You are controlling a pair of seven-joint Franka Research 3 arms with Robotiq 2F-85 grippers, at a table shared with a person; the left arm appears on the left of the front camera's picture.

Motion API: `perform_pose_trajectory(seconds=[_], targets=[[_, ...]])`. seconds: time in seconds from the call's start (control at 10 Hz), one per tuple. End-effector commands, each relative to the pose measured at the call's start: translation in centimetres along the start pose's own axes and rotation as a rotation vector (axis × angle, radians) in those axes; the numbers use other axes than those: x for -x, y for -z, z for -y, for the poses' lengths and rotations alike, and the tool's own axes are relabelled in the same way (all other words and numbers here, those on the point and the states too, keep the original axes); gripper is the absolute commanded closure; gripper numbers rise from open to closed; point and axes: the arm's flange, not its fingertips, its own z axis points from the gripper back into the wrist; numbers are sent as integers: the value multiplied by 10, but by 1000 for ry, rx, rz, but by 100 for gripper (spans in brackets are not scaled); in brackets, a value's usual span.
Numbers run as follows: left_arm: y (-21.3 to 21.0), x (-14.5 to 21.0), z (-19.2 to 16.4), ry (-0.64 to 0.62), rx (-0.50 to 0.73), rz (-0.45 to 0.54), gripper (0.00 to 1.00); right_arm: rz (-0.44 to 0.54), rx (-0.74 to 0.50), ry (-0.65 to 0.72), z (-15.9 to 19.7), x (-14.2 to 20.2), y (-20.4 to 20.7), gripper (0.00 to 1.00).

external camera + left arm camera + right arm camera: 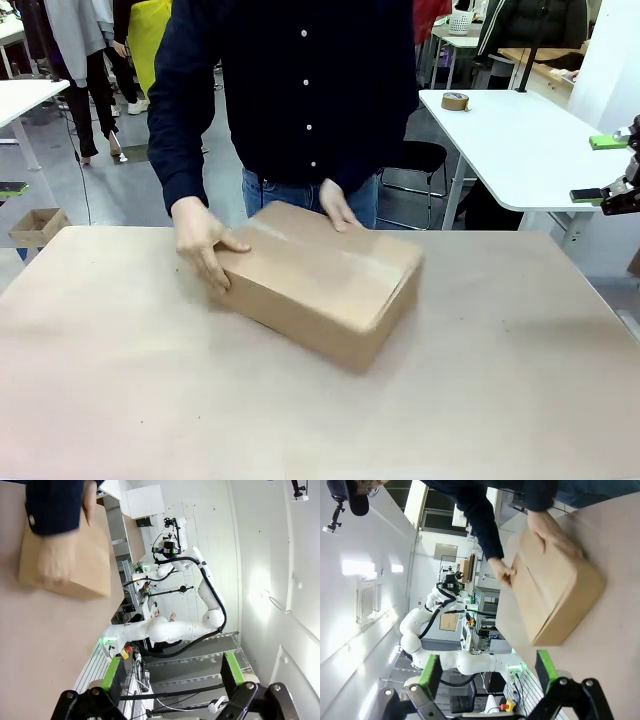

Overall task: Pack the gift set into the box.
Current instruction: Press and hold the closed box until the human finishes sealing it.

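Note:
The box (320, 280) lies in the middle of the table (120, 400) with its flaps closed, slightly blurred. The person's hands rest on it, one (205, 248) on its left end and one (340, 208) on its far edge. It also shows in the left wrist view, the box (65, 565), and in the right wrist view, the box (555, 600). The gift set is hidden. My right gripper (600, 170) hangs open off the table's right side, well away from the box. In the wrist views my left gripper (172, 672) and my right gripper (487, 672) stand open with nothing between their fingers.
Behind on the right stands a white table (520, 150) with a tape roll (455, 101), and a black chair (415, 160) next to it. A small brown carton (35, 225) sits on the floor at the left. The person stands at the far edge.

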Motion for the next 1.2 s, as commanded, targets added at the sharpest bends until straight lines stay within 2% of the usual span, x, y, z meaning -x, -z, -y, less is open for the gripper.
perform_pose_trajectory(seconds=[0.0, 0.8, 0.9, 1.0, 1.1], targets=[[2, 5, 1, 0, 1, -4, 0, -14, 6, 2, -2, 3, -1, 0], [0, 0, 0, 0, 0, 0, 0, 0, 0, 0, 0, 0, 0, 0], [30, -4, 6, 91, -90, -82, 0, -5, 36, -143, -15, -9, 25, 0], [74, -12, 8, 223, -74, -184, 0, -147, 66, -321, -30, -18, 72, 0], [116, -20, 2, 353, -10, -202, 0, -246, 22, -488, -42, -24, 124, 0]])
